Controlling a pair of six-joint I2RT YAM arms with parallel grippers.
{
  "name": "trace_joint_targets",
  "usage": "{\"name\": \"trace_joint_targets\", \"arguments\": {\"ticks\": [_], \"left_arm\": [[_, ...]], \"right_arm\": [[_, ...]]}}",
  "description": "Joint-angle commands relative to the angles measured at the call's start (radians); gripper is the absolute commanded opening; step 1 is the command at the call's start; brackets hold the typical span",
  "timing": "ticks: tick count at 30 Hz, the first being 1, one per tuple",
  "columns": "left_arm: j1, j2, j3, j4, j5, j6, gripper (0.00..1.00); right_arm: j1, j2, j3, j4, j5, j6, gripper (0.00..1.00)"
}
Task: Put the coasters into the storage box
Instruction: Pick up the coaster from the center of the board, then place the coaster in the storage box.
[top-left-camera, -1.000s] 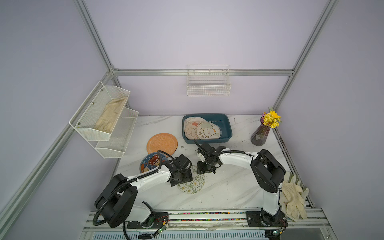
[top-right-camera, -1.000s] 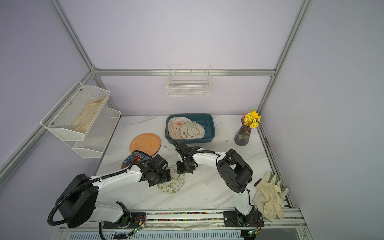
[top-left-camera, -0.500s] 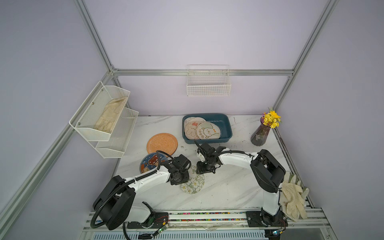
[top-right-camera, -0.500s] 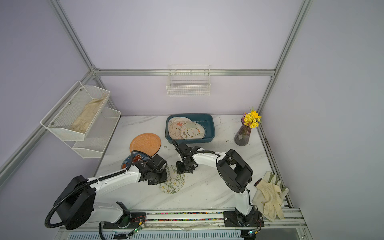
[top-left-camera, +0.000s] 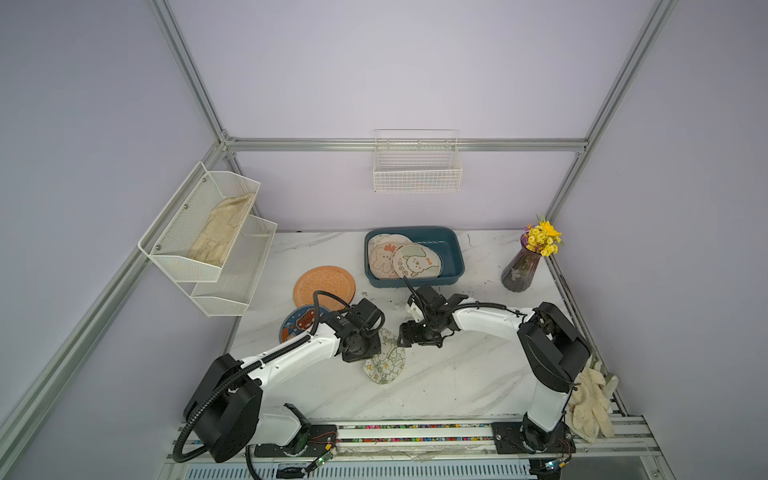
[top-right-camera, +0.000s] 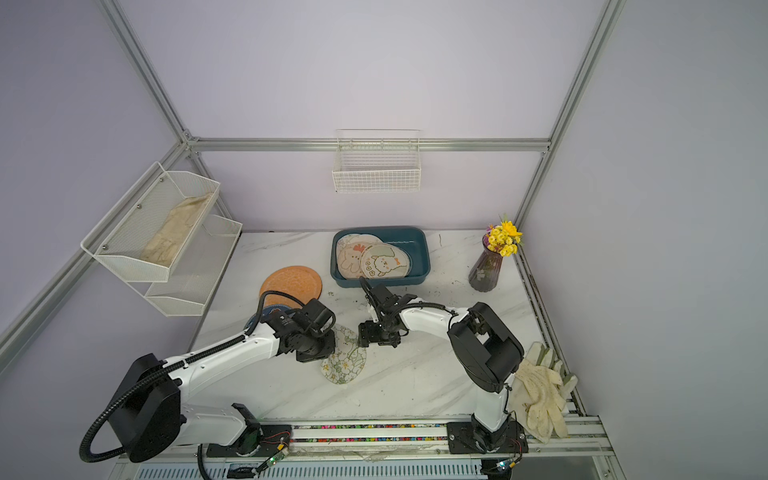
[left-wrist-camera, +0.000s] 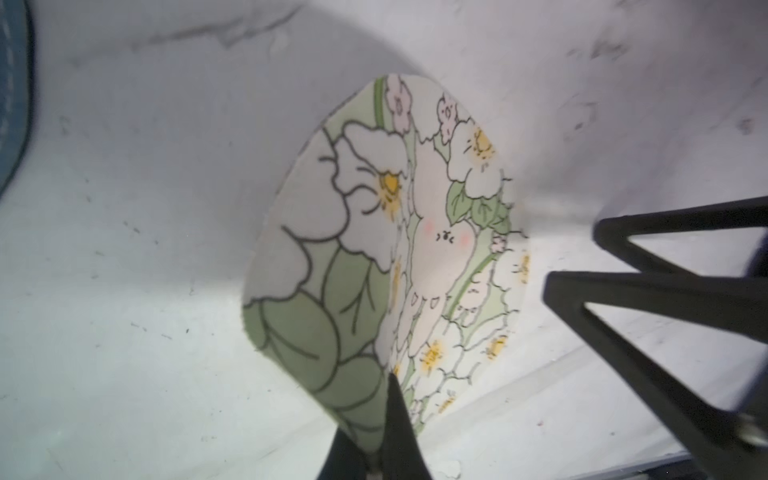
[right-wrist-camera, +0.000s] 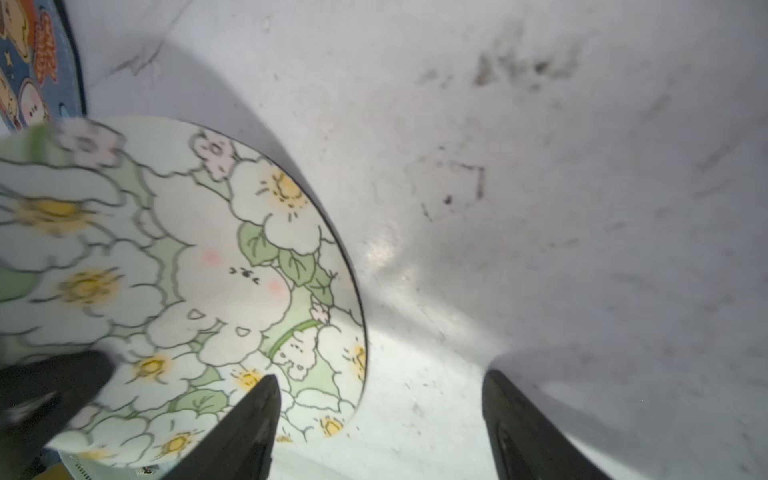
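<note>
the left gripper (top-left-camera: 365, 351) sits low over the marble table (top-left-camera: 457, 374), near its middle. in both top views its jaws are hidden under its own black wrist. the floral coaster (top-left-camera: 386, 363) pokes out from beneath it, partly covered. the right gripper (top-left-camera: 415, 336) is just right of that coaster, and its jaws are too small to judge here. at the far side the storage box (top-left-camera: 451, 253) holds several cartoon coasters (top-left-camera: 399, 259) overlapping at its left end; their count is unclear. the orange coaster (top-left-camera: 324, 284) lies on the table left of the box. the navy coaster (top-left-camera: 296, 328) lies nearer, half hidden by the left arm.

in the left wrist view the gripper's fingers (left-wrist-camera: 399, 432), cut off by the frame edge, are pinched narrow on the rim of the floral coaster (left-wrist-camera: 374, 249). the coaster is bent along a crease. black struts (left-wrist-camera: 665, 299) stand to one side, also cut off.

in the right wrist view the right gripper (right-wrist-camera: 382, 428) stands wide with nothing clamped. one finger overlaps the floral coaster's (right-wrist-camera: 187, 270) rim and the other is over bare table. a blurred dark shape (right-wrist-camera: 50, 386) covers part of the coaster and is hard to make out. only a sliver of the navy coaster (right-wrist-camera: 25, 62) shows.
</note>
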Motion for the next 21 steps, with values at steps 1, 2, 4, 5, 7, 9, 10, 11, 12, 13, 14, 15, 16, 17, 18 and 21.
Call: {"name": "trace_joint_targets", "arguments": {"ticks": [1, 2, 4, 5, 7, 9, 10, 11, 12, 13, 14, 15, 16, 17, 18, 21], "left_arm": [[0.02, 0.024, 0.221, -0.038, -0.026, 0.073, 0.0], [0.026, 0.036, 0.261, -0.042, -0.026, 0.087, 0.0], [0.037, 0.081, 0.341, -0.043, -0.024, 0.116, 0.0], [0.042, 0.101, 0.384, -0.044, -0.023, 0.132, 0.0], [0.052, 0.14, 0.466, -0.043, -0.018, 0.168, 0.0], [0.066, 0.188, 0.555, -0.044, -0.007, 0.198, 0.0], [0.071, 0.211, 0.595, -0.043, 0.0, 0.212, 0.0], [0.079, 0.242, 0.641, -0.044, 0.012, 0.226, 0.0], [0.086, 0.273, 0.691, -0.045, 0.023, 0.24, 0.0], [0.093, 0.302, 0.733, -0.044, 0.035, 0.25, 0.0], [0.1, 0.339, 0.782, -0.045, 0.046, 0.265, 0.0], [0.108, 0.373, 0.831, -0.044, 0.059, 0.277, 0.0], [0.113, 0.407, 0.874, -0.045, 0.073, 0.287, 0.0], [0.121, 0.446, 0.924, -0.043, 0.09, 0.3, 0.0], [0.128, 0.486, 0.977, -0.043, 0.11, 0.314, 0.0], [0.142, 0.602, 1.128, -0.044, 0.162, 0.34, 0.0]], "right_arm": [[-0.026, -0.067, -0.042, -0.016, -0.014, 0.027, 0.82], [-0.034, -0.083, -0.05, -0.014, -0.018, 0.031, 0.83], [-0.044, -0.116, -0.067, -0.016, -0.021, 0.037, 0.84], [-0.051, -0.133, -0.076, -0.014, -0.024, 0.041, 0.85], [-0.06, -0.162, -0.093, -0.015, -0.029, 0.049, 0.86], [-0.069, -0.191, -0.109, -0.014, -0.031, 0.055, 0.86], [-0.072, -0.202, -0.117, -0.015, -0.031, 0.057, 0.87], [-0.076, -0.214, -0.125, -0.015, -0.031, 0.06, 0.87], [-0.08, -0.225, -0.133, -0.014, -0.031, 0.061, 0.87], [-0.084, -0.233, -0.139, -0.015, -0.032, 0.063, 0.87], [-0.089, -0.242, -0.144, -0.014, -0.032, 0.064, 0.88], [-0.094, -0.251, -0.149, -0.014, -0.032, 0.064, 0.88], [-0.098, -0.258, -0.153, -0.014, -0.031, 0.066, 0.88], [-0.104, -0.268, -0.157, -0.014, -0.031, 0.067, 0.88], [-0.111, -0.274, -0.16, -0.015, -0.031, 0.068, 0.88], [-0.129, -0.295, -0.171, -0.015, -0.03, 0.071, 0.89]]}}
